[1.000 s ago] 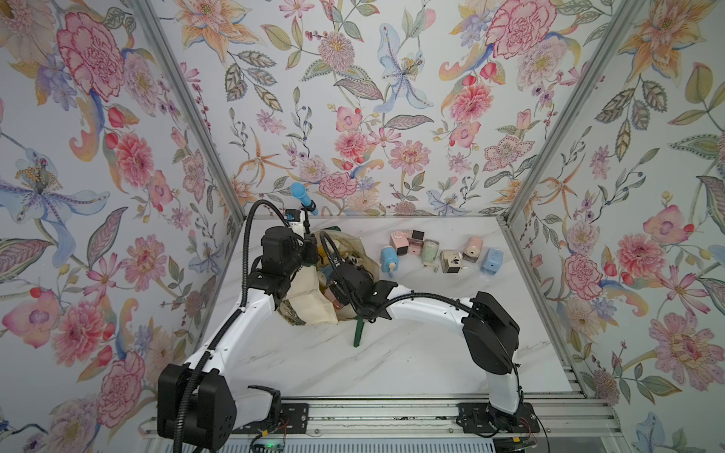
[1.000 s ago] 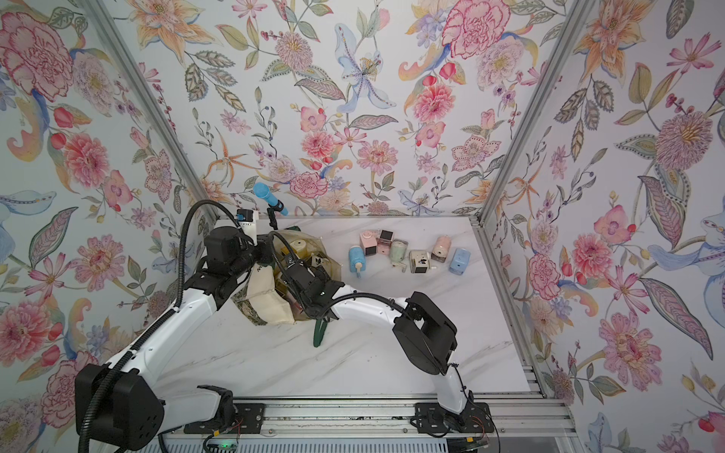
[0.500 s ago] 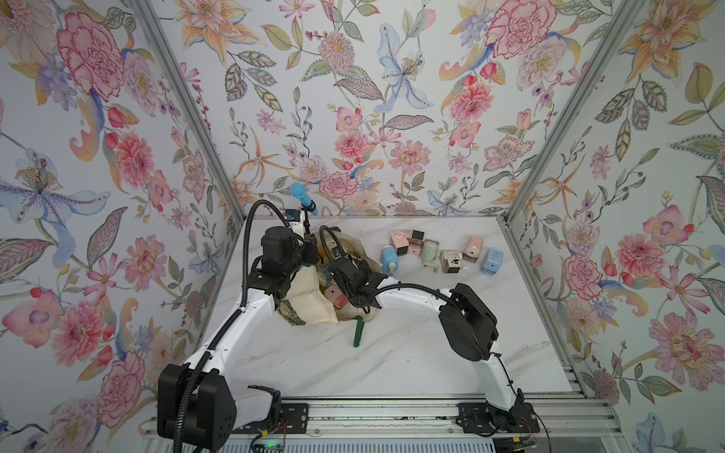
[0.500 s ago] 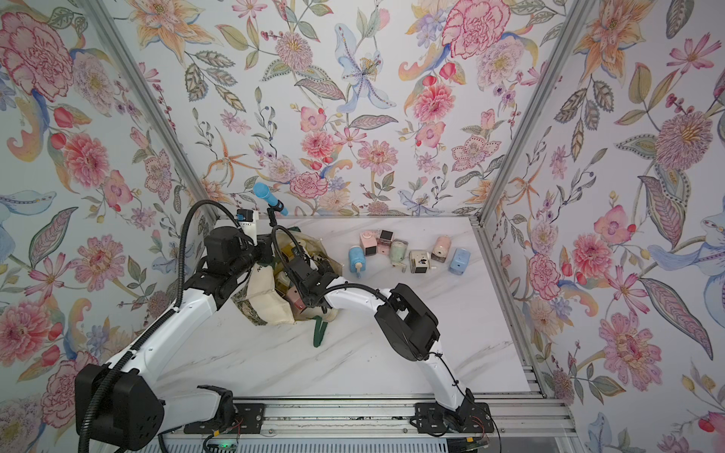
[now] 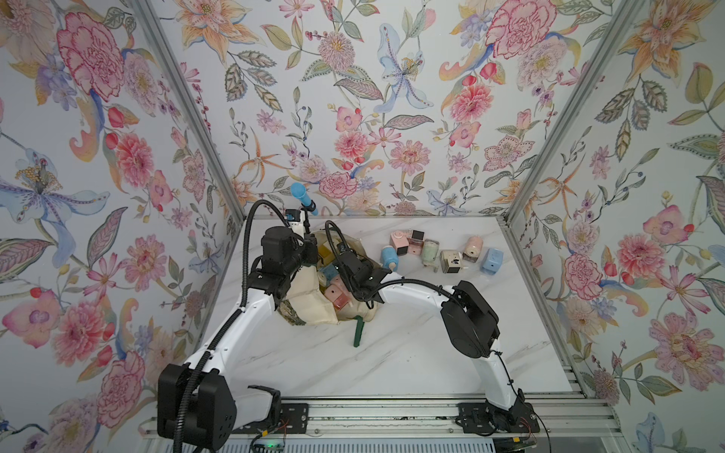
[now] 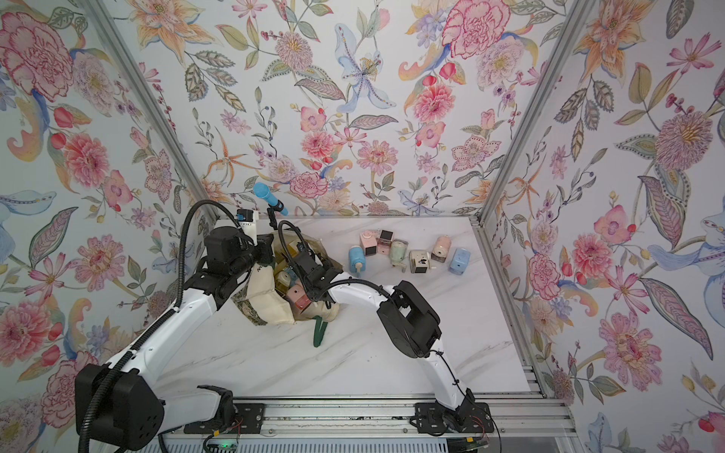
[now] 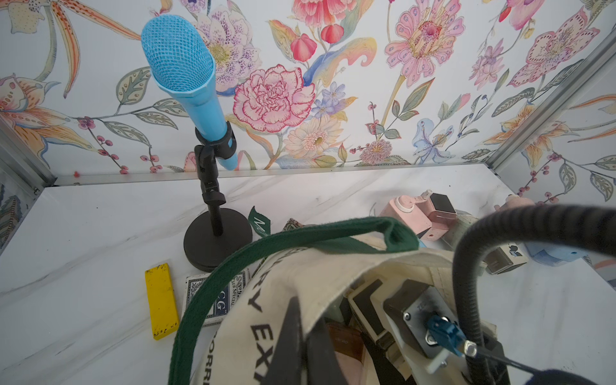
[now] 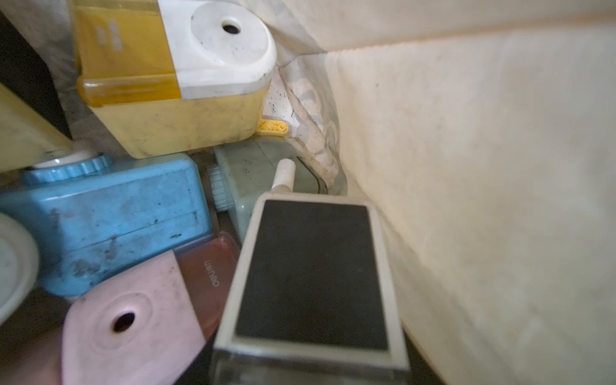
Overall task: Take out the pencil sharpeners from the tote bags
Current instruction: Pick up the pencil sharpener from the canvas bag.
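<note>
Pencil sharpeners: seven lying out on the table beside the tote bag, at least five more crowding inside it. Clamping the tote bag's rim with the left pincer; holding the right pincer inside it, jaws partly open.

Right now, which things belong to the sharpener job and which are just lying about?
Job: cream canvas tote bag with green straps; pastel plastic sharpeners inside it; pastel sharpeners already taken out.
Lying about: blue microphone on black stand; flat yellow bar; white and dark blue card deck.
</note>
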Motion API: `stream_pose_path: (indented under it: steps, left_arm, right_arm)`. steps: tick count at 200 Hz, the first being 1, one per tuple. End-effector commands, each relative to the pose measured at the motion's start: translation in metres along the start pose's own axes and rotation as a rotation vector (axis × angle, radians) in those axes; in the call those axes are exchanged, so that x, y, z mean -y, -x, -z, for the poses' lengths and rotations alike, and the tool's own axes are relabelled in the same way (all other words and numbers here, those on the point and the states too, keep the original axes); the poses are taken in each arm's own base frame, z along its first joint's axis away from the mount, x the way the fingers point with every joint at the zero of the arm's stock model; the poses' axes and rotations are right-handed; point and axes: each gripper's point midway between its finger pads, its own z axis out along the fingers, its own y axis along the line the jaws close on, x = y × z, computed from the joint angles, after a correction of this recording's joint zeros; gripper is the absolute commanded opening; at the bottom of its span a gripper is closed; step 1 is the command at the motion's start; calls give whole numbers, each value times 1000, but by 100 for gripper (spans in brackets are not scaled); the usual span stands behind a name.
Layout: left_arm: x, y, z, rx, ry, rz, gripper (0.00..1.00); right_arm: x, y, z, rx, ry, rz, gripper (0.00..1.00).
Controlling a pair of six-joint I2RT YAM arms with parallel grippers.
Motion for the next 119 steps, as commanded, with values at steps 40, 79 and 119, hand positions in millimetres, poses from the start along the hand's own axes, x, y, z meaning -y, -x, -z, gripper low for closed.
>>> stream_pose_path:
  steps: [40,79,119]
  left_arm:
    - [19,58,20,177,-59,-37,0]
    - [19,59,20,178,-60,-35,0]
    - [18,59,20,177,-57,-36,0]
  right_arm:
    - [-25,26,58,74,251,-24,31]
    - [-18,32,97,122,344,-62,30]
    - [-9,30,135,167,412,-64,30]
